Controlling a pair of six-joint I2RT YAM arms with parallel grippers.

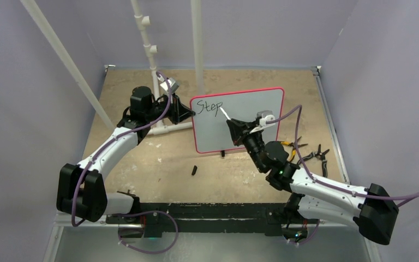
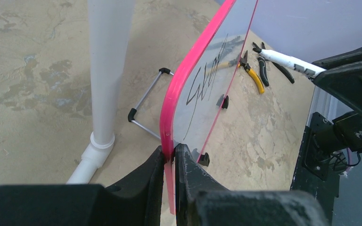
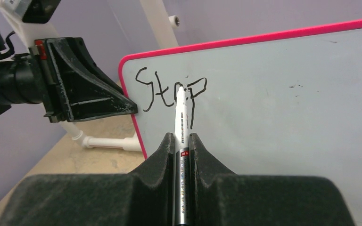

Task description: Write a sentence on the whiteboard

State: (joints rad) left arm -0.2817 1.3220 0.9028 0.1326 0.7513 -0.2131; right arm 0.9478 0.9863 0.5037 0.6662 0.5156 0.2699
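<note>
While left gripper (image 2: 169,154) clamps whiteboard (image 1: 251,121) edge | right gripper (image 3: 182,140) clamps marker (image 3: 181,113), tip on sentence (image 3: 168,92)

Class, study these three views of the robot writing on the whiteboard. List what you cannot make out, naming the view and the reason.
Whether the marker tip touches the whiteboard: right wrist view, the tip lies over the sentence.
Print on the marker barrel: right wrist view, too small and blurred.
Small black object on the table: top view, too small to identify.
Pliers: top view, partly behind the right arm.
</note>
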